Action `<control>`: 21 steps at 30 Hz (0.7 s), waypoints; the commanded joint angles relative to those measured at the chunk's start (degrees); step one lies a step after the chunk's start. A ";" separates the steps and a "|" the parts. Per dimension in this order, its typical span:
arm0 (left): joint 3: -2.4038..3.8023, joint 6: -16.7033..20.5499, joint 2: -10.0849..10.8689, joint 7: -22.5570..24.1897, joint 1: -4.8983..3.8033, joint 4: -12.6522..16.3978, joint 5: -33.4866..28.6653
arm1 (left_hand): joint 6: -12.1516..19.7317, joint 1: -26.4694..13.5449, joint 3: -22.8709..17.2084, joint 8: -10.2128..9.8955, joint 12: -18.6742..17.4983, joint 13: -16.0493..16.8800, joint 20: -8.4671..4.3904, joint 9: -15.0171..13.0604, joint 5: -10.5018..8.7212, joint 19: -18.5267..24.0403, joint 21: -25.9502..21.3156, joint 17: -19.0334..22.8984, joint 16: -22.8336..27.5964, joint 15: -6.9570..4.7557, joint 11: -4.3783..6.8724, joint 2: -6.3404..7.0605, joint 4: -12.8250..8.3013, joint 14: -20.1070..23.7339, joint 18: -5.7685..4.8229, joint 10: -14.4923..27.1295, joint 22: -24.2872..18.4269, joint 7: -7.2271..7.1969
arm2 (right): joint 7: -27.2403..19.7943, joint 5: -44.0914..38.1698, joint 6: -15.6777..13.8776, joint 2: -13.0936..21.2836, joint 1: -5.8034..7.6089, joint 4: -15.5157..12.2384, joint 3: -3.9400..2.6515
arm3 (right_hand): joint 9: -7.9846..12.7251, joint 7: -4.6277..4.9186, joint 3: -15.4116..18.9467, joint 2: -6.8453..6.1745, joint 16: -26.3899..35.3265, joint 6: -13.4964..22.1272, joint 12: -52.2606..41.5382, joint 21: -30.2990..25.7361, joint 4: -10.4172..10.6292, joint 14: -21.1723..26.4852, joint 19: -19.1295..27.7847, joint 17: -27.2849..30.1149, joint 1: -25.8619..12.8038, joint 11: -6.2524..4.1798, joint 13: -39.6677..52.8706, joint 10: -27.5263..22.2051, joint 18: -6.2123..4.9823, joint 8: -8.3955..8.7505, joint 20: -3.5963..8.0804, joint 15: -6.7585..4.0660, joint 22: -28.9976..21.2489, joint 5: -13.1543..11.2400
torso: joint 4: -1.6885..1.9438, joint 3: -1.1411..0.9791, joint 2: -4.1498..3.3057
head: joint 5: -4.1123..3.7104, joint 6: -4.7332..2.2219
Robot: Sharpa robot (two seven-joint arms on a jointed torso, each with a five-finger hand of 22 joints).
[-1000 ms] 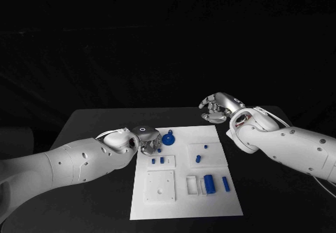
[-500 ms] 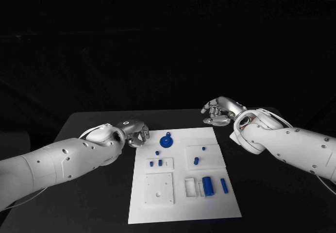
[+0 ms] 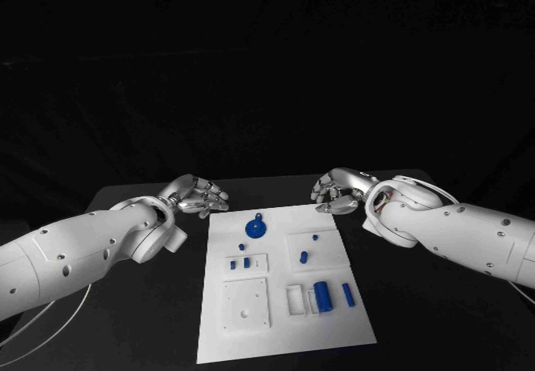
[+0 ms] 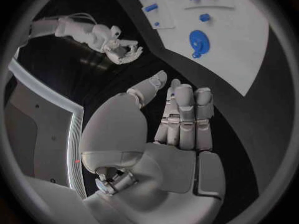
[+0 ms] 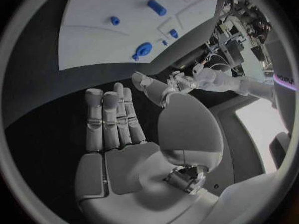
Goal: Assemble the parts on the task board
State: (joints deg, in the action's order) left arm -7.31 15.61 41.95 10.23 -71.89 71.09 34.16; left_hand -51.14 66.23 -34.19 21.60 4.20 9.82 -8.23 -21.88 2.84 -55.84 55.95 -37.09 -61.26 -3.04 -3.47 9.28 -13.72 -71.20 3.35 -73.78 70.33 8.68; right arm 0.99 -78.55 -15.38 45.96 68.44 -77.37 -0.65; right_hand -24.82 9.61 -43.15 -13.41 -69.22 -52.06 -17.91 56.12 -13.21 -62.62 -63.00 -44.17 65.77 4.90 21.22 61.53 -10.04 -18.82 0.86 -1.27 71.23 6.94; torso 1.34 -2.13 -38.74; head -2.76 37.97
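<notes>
Fingers [image 3: 206, 195] of your left hand [image 3: 192, 195] and those of your right hand [image 3: 340, 191] are loosely curled and grasp nothing in the head view, each hand hovering over the black worktop [image 3: 134, 294] just off a far corner of the task board [image 3: 284, 340], where the blue parts [image 3: 321, 296] lie. From the left wrist you see half-curled, empty fingers [image 4: 184, 117] above the worktop with the board [image 4: 249, 40] beyond them. From the right wrist you see curled, empty fingers [image 5: 112, 122], the board [image 5: 93, 15] ahead.
</notes>
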 commanded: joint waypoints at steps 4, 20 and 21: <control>0.04 -6.15 0.26 6.14 -0.07 1.62 -19.26 | 0.14 -1.66 1.75 0.71 0.41 0.31 0.19 -0.23 0.25 2.11 -1.99 1.52 3.18 0.20 -0.12 -0.97 -0.47 2.12 2.99 -0.29 -0.80 -0.24 | 0.20 -15.54 5.65 -0.02 -0.02 -0.77 1.50 | -0.18 -0.92 0.62 0.64 -0.32 -1.07 3.16 0.46 -0.25 -1.71 -1.59 0.51 -0.29 -0.15 -2.47 2.83 -4.96 -0.82 0.88 -0.34 -0.05 0.56 | 0.09 0.09 -0.12 | -0.48 0.10; 0.02 -7.32 0.42 7.36 -0.05 2.43 -22.79 | 1.60 -3.29 1.21 1.19 -0.21 0.17 6.48 -0.55 0.40 15.02 -15.36 11.20 27.34 7.20 -1.84 -1.89 -2.07 14.90 -0.46 0.68 -6.36 0.27 | 3.43 -21.99 7.06 -1.64 -0.50 0.01 4.04 | 0.08 -1.27 0.90 0.39 -0.01 -2.00 6.57 0.63 -0.02 -3.08 -2.76 1.22 -1.18 -0.21 -5.56 5.22 -4.96 -0.99 1.23 -0.42 0.04 0.20 | 0.08 0.03 -0.19 | -0.43 0.81; 0.02 -7.23 0.41 7.48 -0.05 2.46 -22.84 | 1.93 -3.26 1.29 1.09 -0.37 -0.03 6.96 -0.49 0.37 15.44 -15.76 11.56 28.59 7.71 -2.00 -1.85 -2.10 15.87 -0.36 1.32 -6.40 0.37 | 3.71 -22.40 6.66 -1.83 -0.61 0.16 4.15 | 0.15 -1.21 0.91 0.27 0.06 -1.89 6.91 0.57 0.01 -3.10 -2.78 1.28 -1.21 -0.14 -5.84 5.19 -4.96 -0.90 1.25 -0.34 0.01 0.07 | 0.08 0.03 -0.19 | -0.41 0.84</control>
State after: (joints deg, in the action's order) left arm -7.33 9.42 42.39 15.84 -71.88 73.33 13.52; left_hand -49.47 63.32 -33.03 22.63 3.98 9.89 -1.39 -22.45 3.07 -40.65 40.32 -25.69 -33.28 4.55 -5.52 7.54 -15.64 -55.83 3.29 -72.71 63.95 9.09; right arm 3.13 -97.30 -9.13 44.33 67.97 -77.35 3.44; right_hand -24.75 8.10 -42.46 -13.17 -69.21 -53.98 -11.19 56.58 -13.27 -65.41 -65.41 -42.93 65.08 4.60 15.51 66.46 -8.57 -19.75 2.03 -1.82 71.28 7.33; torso 1.44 -2.07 -38.92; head -3.22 38.73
